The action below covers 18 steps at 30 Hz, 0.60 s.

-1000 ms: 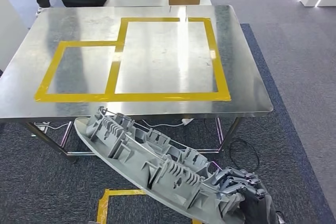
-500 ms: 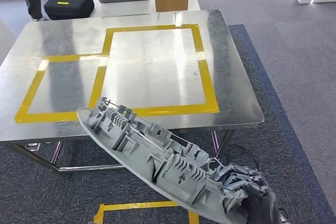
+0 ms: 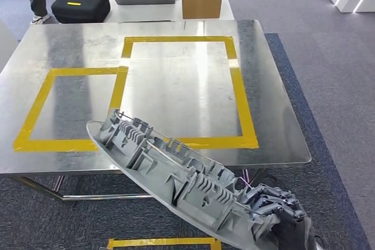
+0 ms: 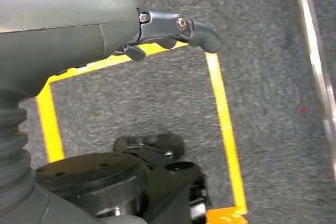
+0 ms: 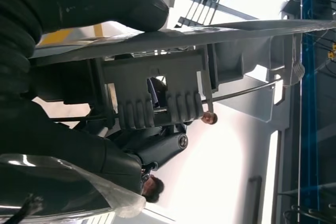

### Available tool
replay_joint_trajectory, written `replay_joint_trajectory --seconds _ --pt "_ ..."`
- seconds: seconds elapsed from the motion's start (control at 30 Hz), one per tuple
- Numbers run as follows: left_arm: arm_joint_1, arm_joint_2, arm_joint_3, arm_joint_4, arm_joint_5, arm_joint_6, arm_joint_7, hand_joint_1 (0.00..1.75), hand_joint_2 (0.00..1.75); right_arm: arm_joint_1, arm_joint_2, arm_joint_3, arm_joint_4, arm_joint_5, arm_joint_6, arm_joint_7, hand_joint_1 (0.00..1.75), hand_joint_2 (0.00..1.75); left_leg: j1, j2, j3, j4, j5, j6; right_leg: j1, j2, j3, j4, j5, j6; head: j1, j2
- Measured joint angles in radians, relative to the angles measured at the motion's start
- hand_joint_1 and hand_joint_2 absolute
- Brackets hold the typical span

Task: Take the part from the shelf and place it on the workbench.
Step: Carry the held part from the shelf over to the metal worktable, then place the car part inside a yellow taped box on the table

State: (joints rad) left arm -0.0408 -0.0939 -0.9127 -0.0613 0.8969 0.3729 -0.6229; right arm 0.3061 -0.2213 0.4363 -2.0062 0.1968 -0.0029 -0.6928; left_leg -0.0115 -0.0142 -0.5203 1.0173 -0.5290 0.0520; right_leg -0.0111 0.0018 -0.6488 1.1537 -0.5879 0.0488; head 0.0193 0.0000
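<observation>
Head view: right hand around part

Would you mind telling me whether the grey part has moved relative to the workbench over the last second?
Yes. The part, held by the right hand, now overlaps the workbench near edge and yellow tape; earlier it was short of the tape.

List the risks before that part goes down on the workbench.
The right hand grips the long grey part at one end alone, so its free end may sag or twist loose. That far end hangs over the workbench edge and may strike it. The left hand gives no support.
</observation>
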Motion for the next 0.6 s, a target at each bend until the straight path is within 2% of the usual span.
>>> replay_joint_trajectory --seconds 0.03,0.07,0.1,0.2,0.23,0.27,0.33,0.37,0.4,0.43,0.47,0.53,0.57,0.6 --pt "0.000 0.000 0.000 0.000 0.000 0.000 0.000 0.00 1.75 0.000 0.000 0.000 0.000 0.000 0.000 0.000 1.75 1.75 -0.001 -0.001 0.012 0.001 -0.012 -0.004 0.001 -0.002 0.009 -0.053 0.045 -0.003 0.000 0.000" --pt "-0.002 0.000 0.000 0.000 0.000 0.000 0.000 0.00 1.75 0.001 0.000 0.000 0.000 0.000 0.000 -0.001 1.75 1.75 -0.002 -0.001 0.020 0.002 -0.021 -0.009 0.003 -0.003 0.018 -0.089 0.079 -0.010 -0.001 0.000" --pt "-0.003 0.000 0.000 0.000 0.000 0.000 0.000 0.00 1.75 0.001 0.000 0.000 0.000 -0.001 0.000 -0.001 1.75 1.75 -0.003 -0.001 0.023 0.003 -0.028 -0.015 0.005 -0.003 0.023 -0.106 0.097 -0.018 -0.001 0.000" --pt "-0.006 0.001 -0.001 0.000 0.000 0.000 0.000 0.00 1.75 0.004 0.000 -0.001 -0.002 0.000 0.000 0.000 1.75 1.75 -0.003 0.000 0.021 0.026 -0.029 -0.028 0.003 0.000 0.040 -0.114 0.096 -0.041 -0.001 0.000" --pt "-0.007 0.001 -0.001 0.000 0.000 0.000 0.000 0.00 1.75 0.004 0.000 -0.002 -0.002 0.000 -0.001 0.000 1.75 1.75 -0.003 0.001 0.005 0.057 -0.027 -0.033 0.001 -0.001 0.049 -0.117 0.093 -0.046 -0.003 0.000" --pt "-0.008 0.001 -0.001 0.000 0.000 0.000 0.000 0.00 1.75 0.004 0.001 -0.003 -0.002 0.000 0.000 0.000 1.75 1.75 -0.001 0.001 -0.024 0.108 -0.032 -0.039 -0.001 -0.002 0.058 -0.120 0.087 -0.050 -0.004 0.000" --pt "-0.009 0.001 -0.001 0.000 0.000 0.000 0.000 0.00 1.75 0.004 0.002 -0.003 -0.002 0.000 0.000 -0.001 1.75 1.75 0.004 0.003 -0.100 0.228 -0.074 -0.050 -0.001 -0.004 0.076 -0.124 0.073 -0.056 -0.008 0.000" --pt "-0.008 0.001 -0.001 0.000 0.000 0.000 0.000 0.00 1.75 0.004 0.002 -0.003 -0.002 0.000 0.000 -0.001 1.75 1.75 0.006 0.003 -0.136 0.273 -0.101 -0.053 -0.001 -0.004 0.086 -0.124 0.065 -0.056 -0.008 0.000" --pt "-0.007 0.001 -0.001 0.000 0.000 0.000 0.000 0.00 1.75 0.005 0.002 -0.003 -0.002 0.000 0.000 -0.001 1.75 1.75 0.007 0.003 -0.159 0.292 -0.117 -0.054 0.000 -0.003 0.097 -0.124 0.056 -0.056 -0.008 0.000" --pt "-0.006 0.001 -0.001 0.000 0.000 0.000 0.000 0.00 1.75 0.006 0.002 -0.003 -0.002 0.000 0.000 -0.001 1.75 1.75 0.007 0.003 -0.169 0.281 -0.110 -0.052 0.000 -0.002 0.109 -0.124 0.047 -0.056 -0.008 0.000" --pt "-0.005 0.001 -0.001 0.000 0.000 0.000 0.000 0.00 1.75 0.006 0.002 -0.003 -0.002 0.000 0.000 -0.001 1.75 1.75 0.006 0.003 -0.163 0.239 -0.077 -0.047 0.001 -0.002 0.123 -0.124 0.037 -0.055 -0.008 0.000" --pt "-0.004 0.002 -0.001 0.000 0.000 0.000 0.000 0.00 1.75 0.006 0.003 -0.003 -0.002 0.000 0.000 -0.001 1.75 1.75 -0.001 0.004 -0.134 0.121 0.016 -0.032 0.003 -0.002 0.146 -0.126 0.018 -0.050 -0.006 0.000" --pt "-0.004 0.003 -0.001 0.000 0.000 0.000 0.000 0.00 1.75 0.006 0.003 -0.004 -0.002 -0.001 0.000 -0.001 1.75 1.75 -0.005 0.005 -0.122 0.073 0.047 -0.025 0.003 -0.002 0.152 -0.129 0.010 -0.047 -0.006 0.000" --pt "-0.003 0.003 -0.001 0.001 0.000 0.000 0.000 0.00 1.75 0.006 0.003 -0.004 -0.002 -0.001 0.000 -0.001 1.75 1.75 -0.009 0.005 -0.114 0.046 0.063 -0.019 0.003 -0.002 0.156 -0.133 0.006 -0.042 -0.005 0.000"
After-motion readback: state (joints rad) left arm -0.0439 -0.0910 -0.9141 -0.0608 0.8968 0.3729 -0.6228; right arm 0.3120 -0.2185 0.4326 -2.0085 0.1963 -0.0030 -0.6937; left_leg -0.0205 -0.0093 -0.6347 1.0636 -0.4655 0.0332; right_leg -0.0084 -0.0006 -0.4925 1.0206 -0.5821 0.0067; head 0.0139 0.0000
